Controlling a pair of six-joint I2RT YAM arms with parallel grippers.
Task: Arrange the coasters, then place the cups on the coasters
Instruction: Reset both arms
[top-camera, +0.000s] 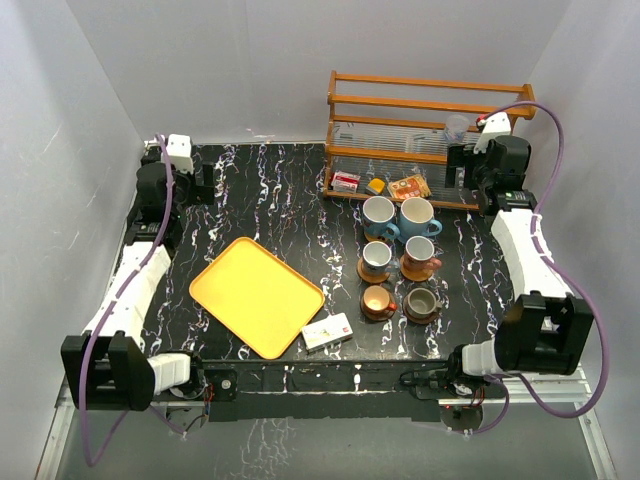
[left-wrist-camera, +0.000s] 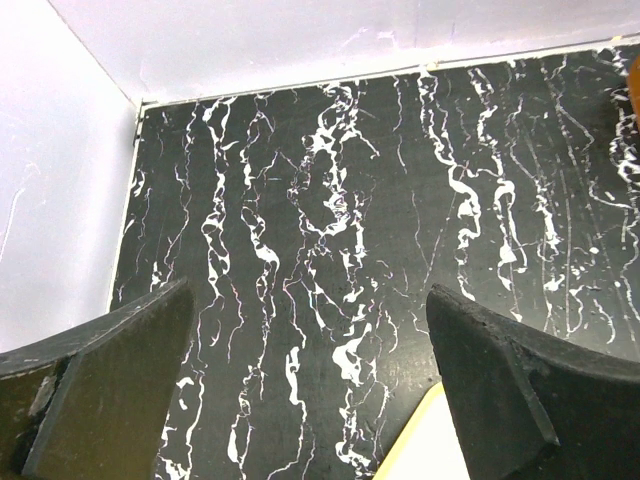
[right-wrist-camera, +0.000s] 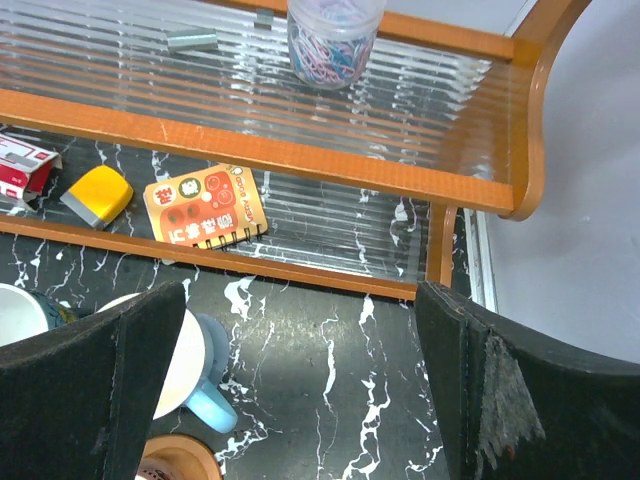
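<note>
Just ahead of the right gripper (right-wrist-camera: 300, 290), whose jaws stand spread wide with nothing between them, a wooden rack (right-wrist-camera: 300, 160) fills the wrist view. A clear plastic cup (right-wrist-camera: 335, 30) of coloured paper clips sits on its upper shelf, and an orange notebook (right-wrist-camera: 205, 210) and a small yellow block (right-wrist-camera: 95, 195) lie on the lower one. Behind this gripper and to its left, toward the arm bases, stand the cups (top-camera: 415, 215). There are six of them, in two lines of three, on the black marbled table (left-wrist-camera: 330, 180). The two large light-blue ones are closest to the gripper, and one shows under its left finger in the wrist view. The four cups farther from it each rest on one of the coasters (top-camera: 372, 274) (three look orange-brown, one darker). Whether discs lie under the two large cups I cannot tell.

The left gripper (left-wrist-camera: 308, 292) hangs over bare table near the far left corner, its jaws likewise parted and empty. A corner of the yellow tray (left-wrist-camera: 420, 450) shows just beside its right finger. The cups and coasters are well apart from this gripper, off to its right and past the tray. A small box (top-camera: 327, 331) lies between the tray's near corner and the cups nearest the arm bases.
</note>
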